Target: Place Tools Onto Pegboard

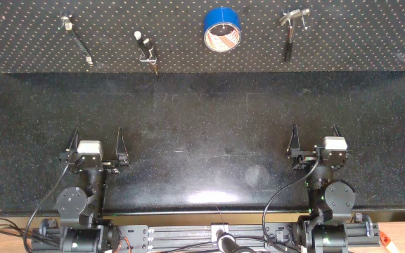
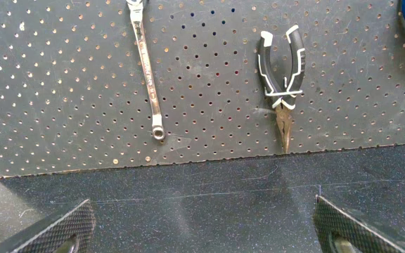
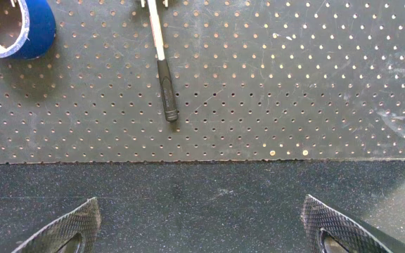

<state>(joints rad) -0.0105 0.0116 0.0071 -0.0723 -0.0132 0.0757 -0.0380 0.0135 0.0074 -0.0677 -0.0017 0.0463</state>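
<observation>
Four tools are hanging in a row on the pegboard (image 1: 371,42) behind the table (image 1: 202,119): from left, wrench (image 1: 78,41), pliers (image 1: 146,50), tape (image 1: 222,31), hammer (image 1: 291,29). The left gripper (image 1: 97,137) is sitting before wrench and pliers, and the right gripper (image 1: 315,133) is sitting before the hammer, both well apart from the board.

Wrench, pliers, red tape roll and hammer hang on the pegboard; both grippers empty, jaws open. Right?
The tape roll is blue, not red; the top view shows it. The wrench, pliers and hammer do hang on the pegboard, and left gripper and right gripper are empty, jaws open.
</observation>
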